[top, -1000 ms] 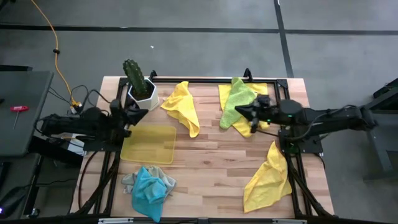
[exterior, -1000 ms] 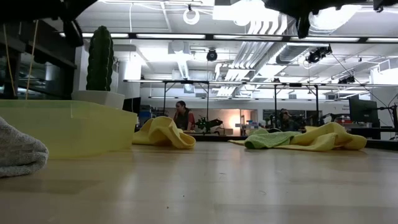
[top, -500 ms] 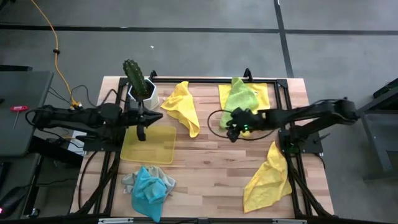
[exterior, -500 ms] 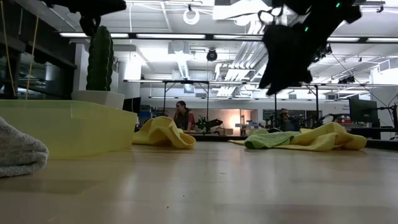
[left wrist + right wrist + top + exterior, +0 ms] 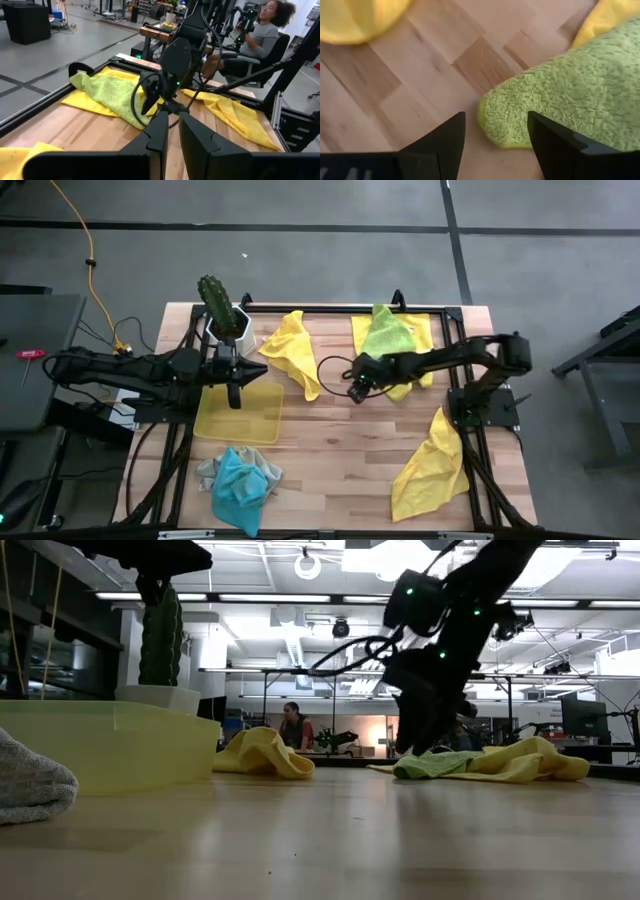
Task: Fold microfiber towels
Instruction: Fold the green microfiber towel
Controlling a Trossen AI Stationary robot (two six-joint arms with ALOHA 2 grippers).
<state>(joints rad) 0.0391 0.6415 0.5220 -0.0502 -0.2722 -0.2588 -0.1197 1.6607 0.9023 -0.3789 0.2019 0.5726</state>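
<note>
right gripper (image 5: pixel 495 132): fingers spread wide, holding nothing — green towel (image 5: pixel 560 95) corner sits between the tips
left gripper (image 5: pixel 170 131): fingers nearly shut, empty, over the tray (image 5: pixel 238 412)
handling: soft, light, floppy — pinch that corner
count: 3 yellow towels seen, 1 green, 1 blue, 1 grey

Soft lime green microfiber towel (image 5: pixel 383 337): lies over a bright yellow cloth (image 5: pixel 420 330). Two further bright yellow floppy towels (image 5: pixel 293 352) (image 5: pixel 432 467). Turquoise blue towel (image 5: pixel 238 483) on grey cloth (image 5: pixel 207 472). Translucent yellow rigid tray (image 5: pixel 239 411). Light wooden block-pattern bench (image 5: pixel 340 450). Dark green cactus (image 5: pixel 213 299), white pot (image 5: pixel 231 334).
</note>
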